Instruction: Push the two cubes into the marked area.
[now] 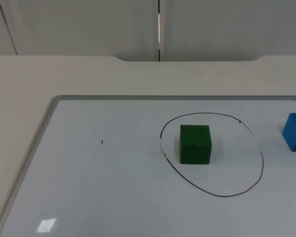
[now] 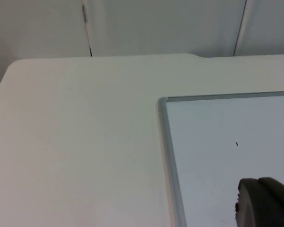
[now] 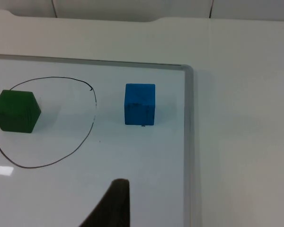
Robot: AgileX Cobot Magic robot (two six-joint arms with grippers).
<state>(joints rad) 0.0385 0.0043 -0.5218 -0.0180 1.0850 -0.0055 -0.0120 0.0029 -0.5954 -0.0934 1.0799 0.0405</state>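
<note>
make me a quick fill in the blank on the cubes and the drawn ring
1. The green cube sits ____ the ring.
2. The cube outside the ring is ____ in colour.
3. Both cubes rest on a whiteboard with a ____ frame.
4. The blue cube lies between the ring and the board's ____ edge.

Missing words: inside; blue; grey; right

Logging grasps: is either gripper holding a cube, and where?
Nothing is held. The green cube sits free inside the drawn ring; the blue cube sits free outside it.
</note>
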